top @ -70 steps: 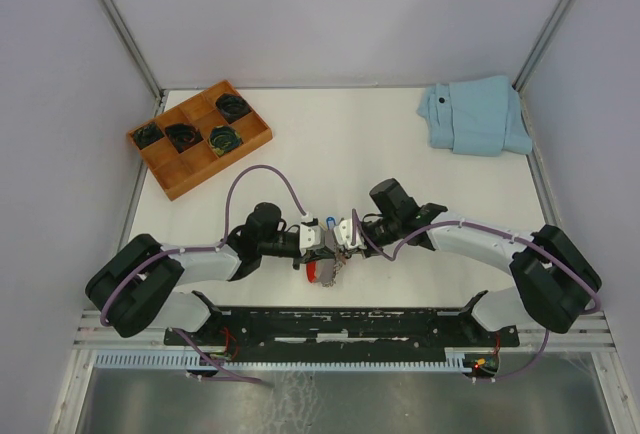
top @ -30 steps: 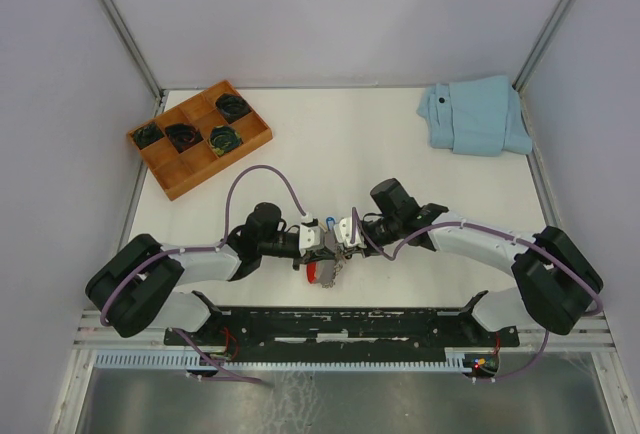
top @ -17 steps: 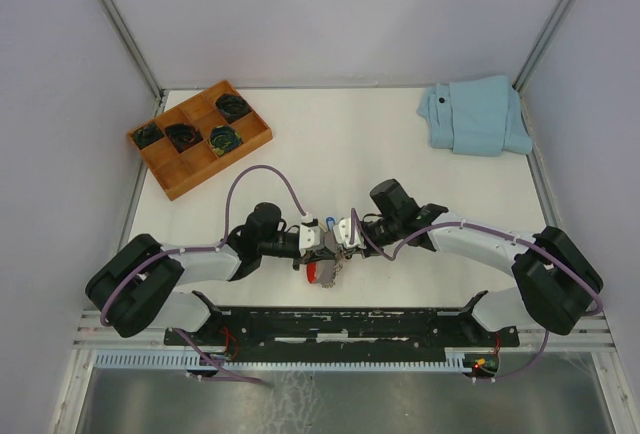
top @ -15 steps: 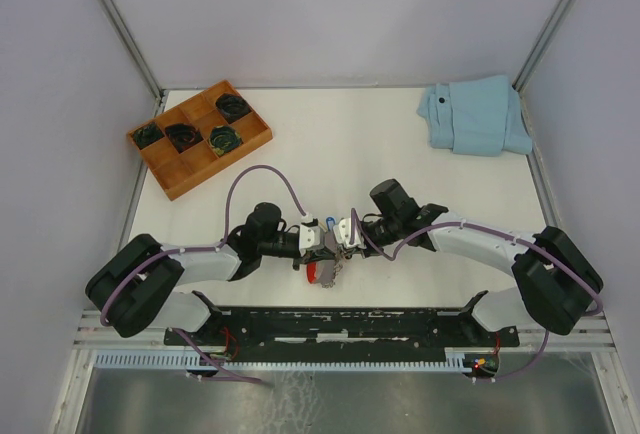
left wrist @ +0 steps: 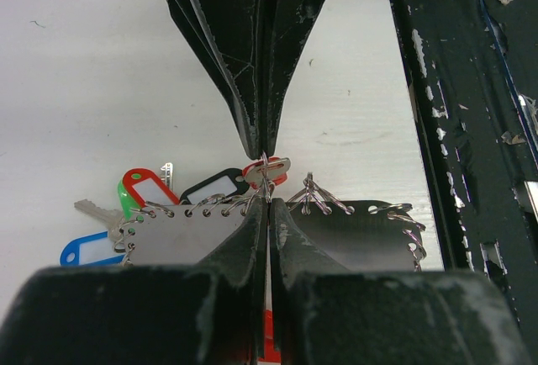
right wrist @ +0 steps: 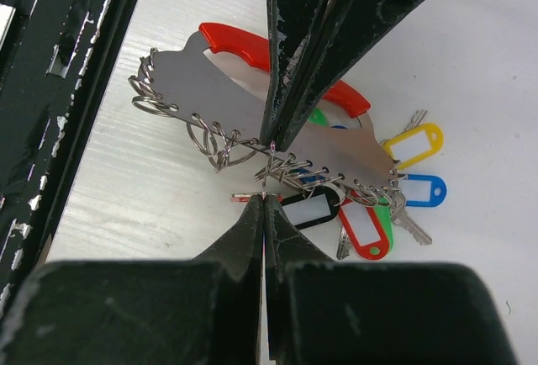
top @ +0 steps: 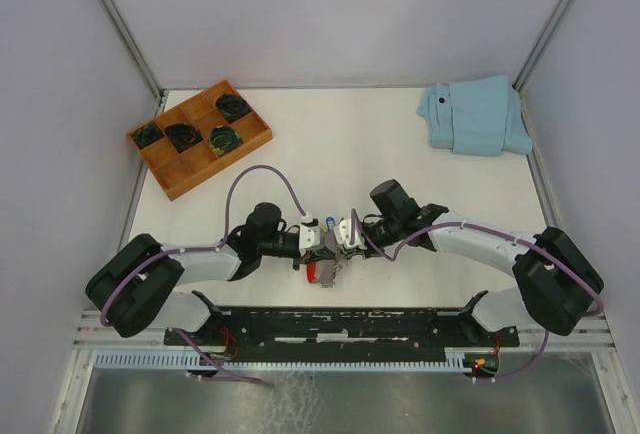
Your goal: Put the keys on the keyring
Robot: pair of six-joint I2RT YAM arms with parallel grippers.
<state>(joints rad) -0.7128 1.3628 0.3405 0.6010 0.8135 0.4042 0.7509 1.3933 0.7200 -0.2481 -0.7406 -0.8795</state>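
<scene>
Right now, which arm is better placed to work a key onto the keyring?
Probably the right. The left gripper is shut on the edge of the keyring, anchoring it. The right gripper, also shut, tips a small ring there, with the red-tagged key lying beside.

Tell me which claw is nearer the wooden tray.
Left. The left claw sits toward the near right of the wooden tray, clamped on the keyring; the right claw faces it from the other side, slightly farther away.
</scene>
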